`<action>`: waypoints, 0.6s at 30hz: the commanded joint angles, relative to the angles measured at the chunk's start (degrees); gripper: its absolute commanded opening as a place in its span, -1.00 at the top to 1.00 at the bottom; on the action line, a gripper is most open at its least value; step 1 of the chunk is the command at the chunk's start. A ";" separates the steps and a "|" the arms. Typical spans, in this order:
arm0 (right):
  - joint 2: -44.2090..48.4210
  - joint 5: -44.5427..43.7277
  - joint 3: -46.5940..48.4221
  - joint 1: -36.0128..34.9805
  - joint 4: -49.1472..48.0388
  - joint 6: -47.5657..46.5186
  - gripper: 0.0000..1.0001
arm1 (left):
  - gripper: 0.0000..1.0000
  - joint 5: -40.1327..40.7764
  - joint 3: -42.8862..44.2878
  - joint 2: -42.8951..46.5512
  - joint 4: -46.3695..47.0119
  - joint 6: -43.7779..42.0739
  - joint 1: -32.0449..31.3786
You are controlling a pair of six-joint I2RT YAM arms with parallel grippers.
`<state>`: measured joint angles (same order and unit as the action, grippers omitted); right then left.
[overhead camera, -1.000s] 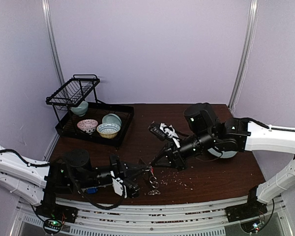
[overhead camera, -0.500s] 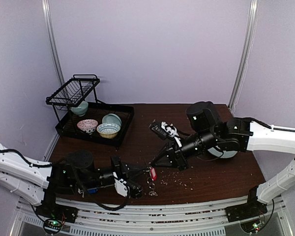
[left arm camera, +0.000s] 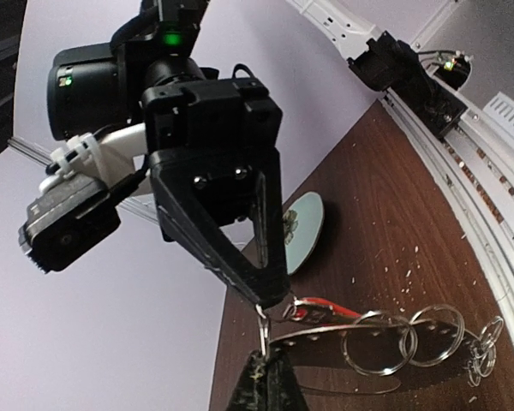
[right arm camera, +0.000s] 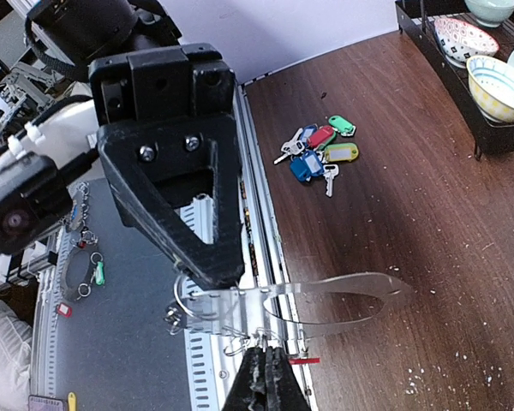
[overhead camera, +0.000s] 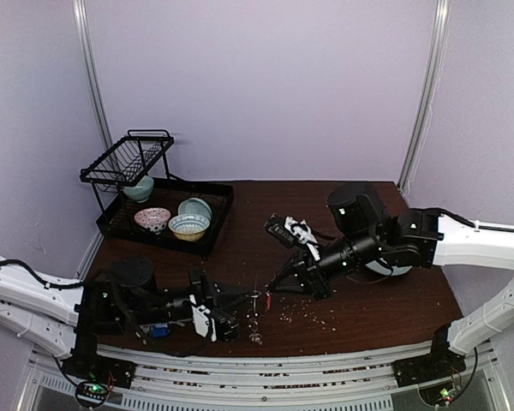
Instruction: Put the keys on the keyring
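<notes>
Holding keyring [right arm camera: 368, 282] over worktop [right arm camera: 394, 171], lower centre of top view: left jaws clamped on it; red-tagged key [left arm camera: 319, 310] in right jaws.

Noted dark wooden table [overhead camera: 240, 240], strewn with pale specks [overhead camera: 313, 315] near front centre. Found black wire dish rack [overhead camera: 127, 159] at far left, set in black tray [overhead camera: 223, 214]. Counted four bowls in tray: pale green bowl [overhead camera: 138, 187] beneath rack, with pink-patterned bowl [overhead camera: 152, 219], blue-patterned bowl [overhead camera: 188, 226] and pale blue bowl [overhead camera: 194, 207] close together. Observed pale green round plate [left arm camera: 301, 229] lying flat at right.
</notes>
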<state>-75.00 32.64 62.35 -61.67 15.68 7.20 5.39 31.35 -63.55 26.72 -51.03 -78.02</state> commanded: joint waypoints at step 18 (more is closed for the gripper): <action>16.79 2.62 -13.42 -0.48 -17.66 5.81 1.00 | 1.00 -29.02 1.71 -3.27 24.80 39.54 6.39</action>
<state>-60.88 32.62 51.20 -61.65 4.27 11.18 -20.29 31.57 -65.69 39.68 -18.74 -71.88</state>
